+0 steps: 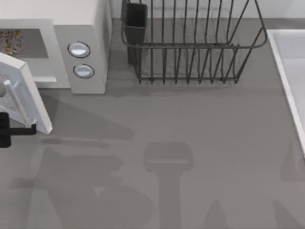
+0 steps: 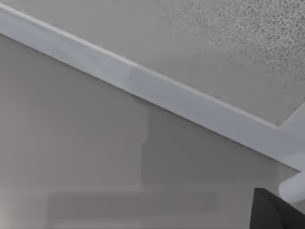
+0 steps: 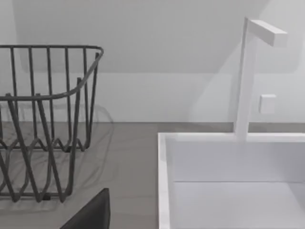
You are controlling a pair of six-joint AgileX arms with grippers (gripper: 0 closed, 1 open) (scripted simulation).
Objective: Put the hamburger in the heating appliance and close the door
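Observation:
The heating appliance (image 1: 88,28), a white microwave with two round knobs, stands at the table's back left. The hamburger (image 1: 10,42), white with orange-yellow patches, lies inside its grey cavity. The door (image 1: 26,98) stands half open, swung out toward the table front, with its white bar handle (image 1: 14,102) on the outer face. My left gripper (image 1: 19,130) is at the far left edge of the table, right by the door's free end. In the left wrist view the door panel (image 2: 143,86) is very close. A dark part of my right gripper (image 3: 90,214) faces the rack and sink.
A black wire dish rack (image 1: 190,43) with a dark cup holder (image 1: 136,21) stands at the back centre. A white sink (image 1: 290,71) with a faucet (image 3: 248,76) lies along the right side. Arm shadows fall on the grey table (image 1: 190,124).

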